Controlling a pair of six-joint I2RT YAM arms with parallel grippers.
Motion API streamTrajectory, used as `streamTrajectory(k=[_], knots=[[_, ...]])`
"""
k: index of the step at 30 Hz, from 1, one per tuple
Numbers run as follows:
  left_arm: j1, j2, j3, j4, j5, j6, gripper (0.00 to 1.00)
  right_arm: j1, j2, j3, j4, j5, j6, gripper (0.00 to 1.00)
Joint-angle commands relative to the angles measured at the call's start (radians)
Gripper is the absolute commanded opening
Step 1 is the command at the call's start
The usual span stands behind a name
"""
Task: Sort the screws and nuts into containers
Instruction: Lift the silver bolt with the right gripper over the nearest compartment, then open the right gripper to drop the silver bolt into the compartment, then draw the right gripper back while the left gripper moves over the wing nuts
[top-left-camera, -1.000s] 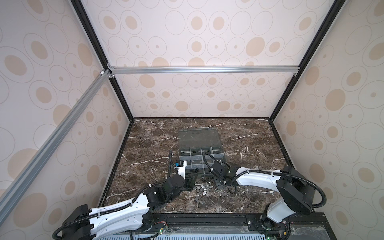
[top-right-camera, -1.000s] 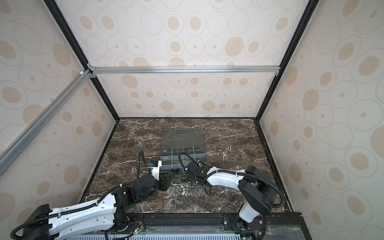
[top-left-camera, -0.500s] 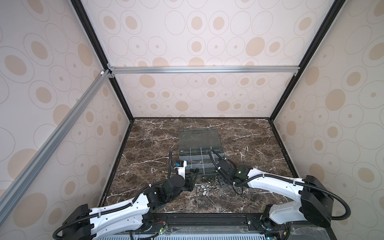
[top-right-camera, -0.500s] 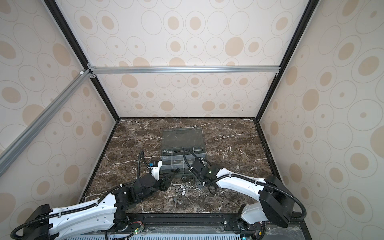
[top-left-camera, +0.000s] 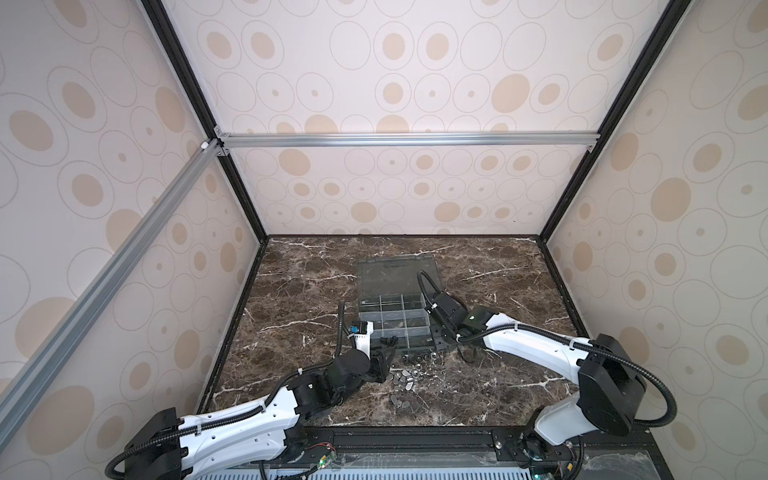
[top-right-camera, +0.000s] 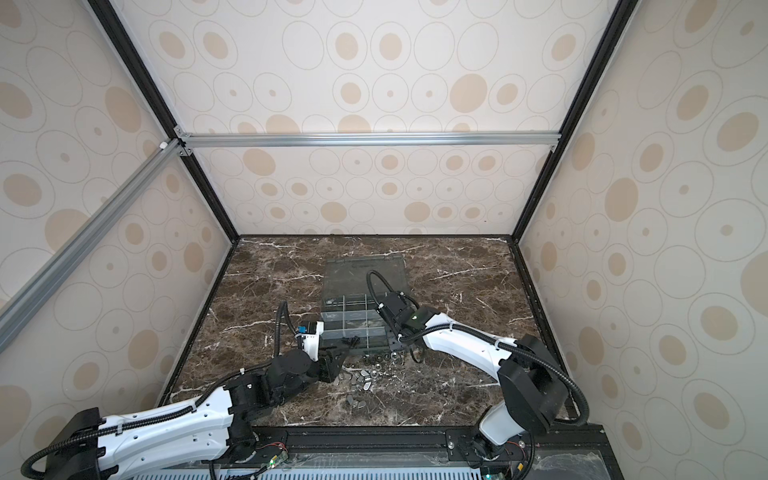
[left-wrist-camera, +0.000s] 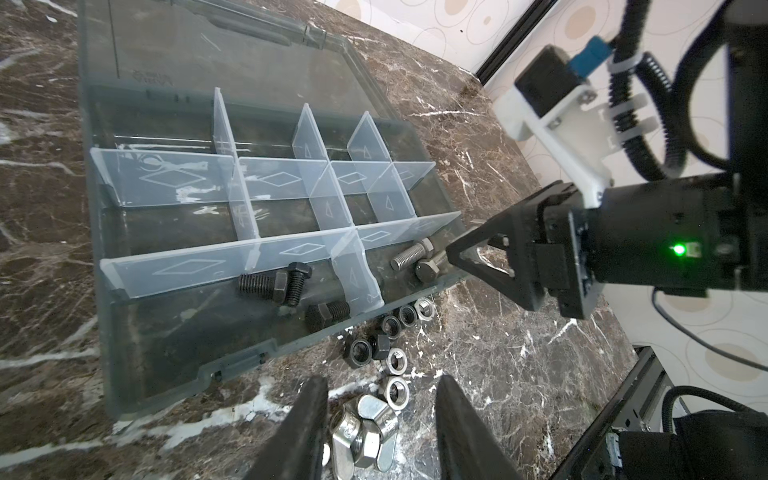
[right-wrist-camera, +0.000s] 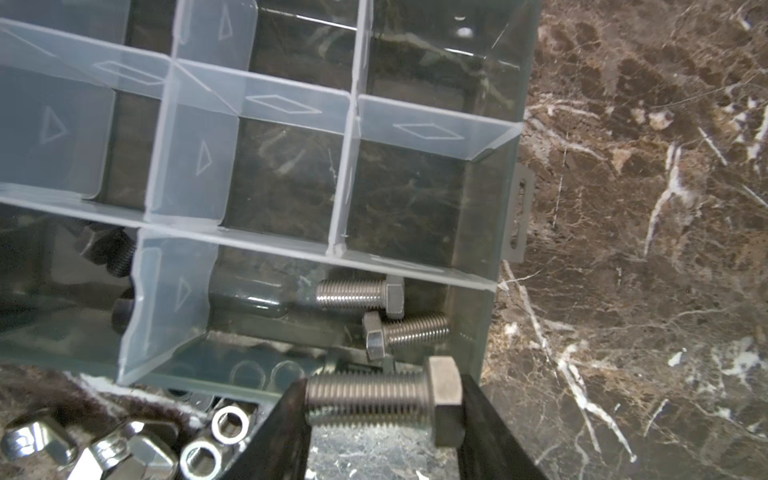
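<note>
My right gripper is shut on a silver screw, pinched end to end, just above the front right corner of the grey organizer box. Two more silver screws lie in that corner container. Black screws lie in the neighbouring front container. My left gripper stands open low over the table, its fingers either side of shiny wing nuts. Several hex nuts lie loose along the box's front wall. In both top views the left gripper and right gripper flank the nut pile.
The box's clear lid lies open flat behind the containers. A few stray silver pieces sit nearer the table's front edge. Dark marble table runs to patterned walls on three sides; a black rail borders the front.
The right arm's elbow has swung out and back, and its gripper has shifted slightly toward the box with the screw held. The left arm has stayed still.
</note>
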Motion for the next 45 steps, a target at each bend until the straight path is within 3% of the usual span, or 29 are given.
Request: streamTrajectory(k=[1, 8, 24, 45], knots=[[-0.011, -0.009, 0.0, -0.001, -0.012, -0.02, 0.43, -0.004, 0.029, 0.03, -0.002, -0.016, -0.016, 0.47], [-0.011, 0.0, 0.0, 0.006, -0.01, -0.019, 0.43, -0.004, 0.032, 0.029, 0.0, -0.025, -0.013, 0.61], [-0.015, 0.004, 0.0, 0.007, -0.01, -0.02, 0.43, -0.006, -0.079, -0.009, -0.013, -0.034, 0.009, 0.63], [-0.017, 0.115, 0.04, 0.051, 0.017, -0.001, 0.43, -0.012, -0.549, -0.344, -0.089, 0.0, 0.15, 0.63]])
